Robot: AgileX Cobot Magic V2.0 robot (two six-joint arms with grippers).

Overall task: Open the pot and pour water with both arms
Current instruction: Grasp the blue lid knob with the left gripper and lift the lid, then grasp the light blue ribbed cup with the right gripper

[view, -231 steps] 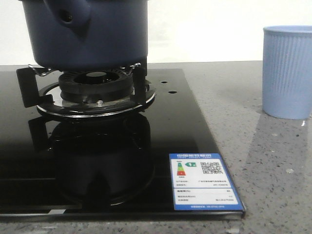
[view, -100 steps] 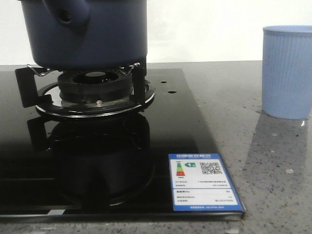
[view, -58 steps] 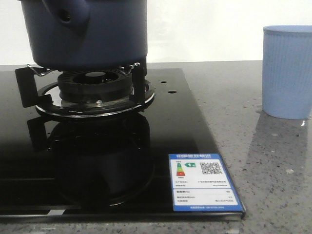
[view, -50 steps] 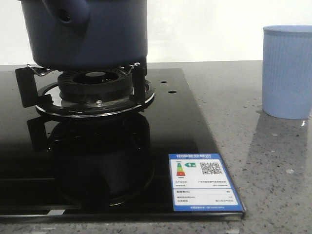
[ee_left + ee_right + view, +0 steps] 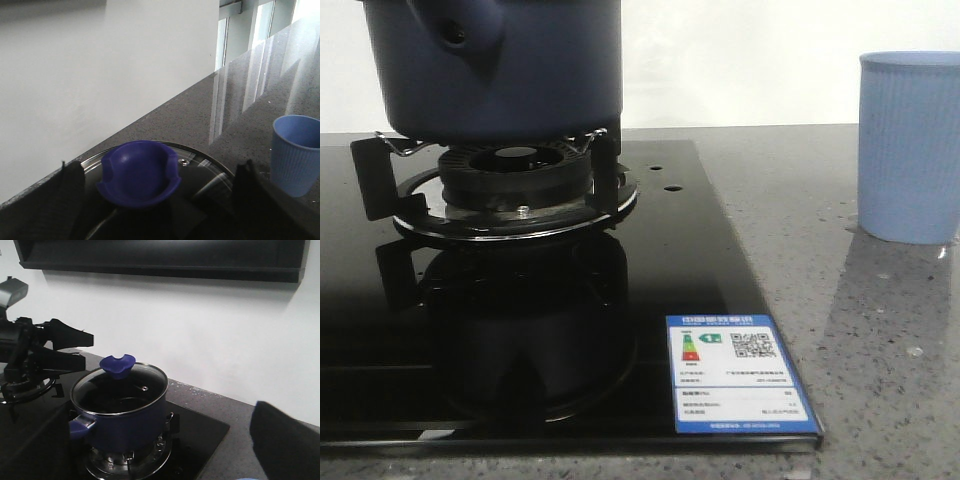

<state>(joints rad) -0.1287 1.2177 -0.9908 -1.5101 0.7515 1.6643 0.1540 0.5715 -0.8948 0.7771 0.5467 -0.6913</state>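
The dark navy pot (image 5: pixel 500 70) stands on the gas burner (image 5: pixel 515 190), its stub handle (image 5: pixel 460 30) facing the camera. In the right wrist view the pot (image 5: pixel 125 425) carries a glass lid (image 5: pixel 135 387) with a blue knob (image 5: pixel 117 366). My left gripper (image 5: pixel 156 170) is open, with a dark finger on each side of the knob (image 5: pixel 137 172), not touching it; it also shows in the right wrist view (image 5: pixel 89 351). My right gripper (image 5: pixel 160 440) is open and empty, well back from the pot. Water cannot be made out inside the pot.
A light blue ribbed cup (image 5: pixel 910 145) stands on the grey stone counter (image 5: pixel 880 330) to the right of the black glass hob (image 5: pixel 570 330); it also shows in the left wrist view (image 5: pixel 295 152). A blue energy label (image 5: pixel 740 385) sits on the hob's front right corner. A white wall lies behind.
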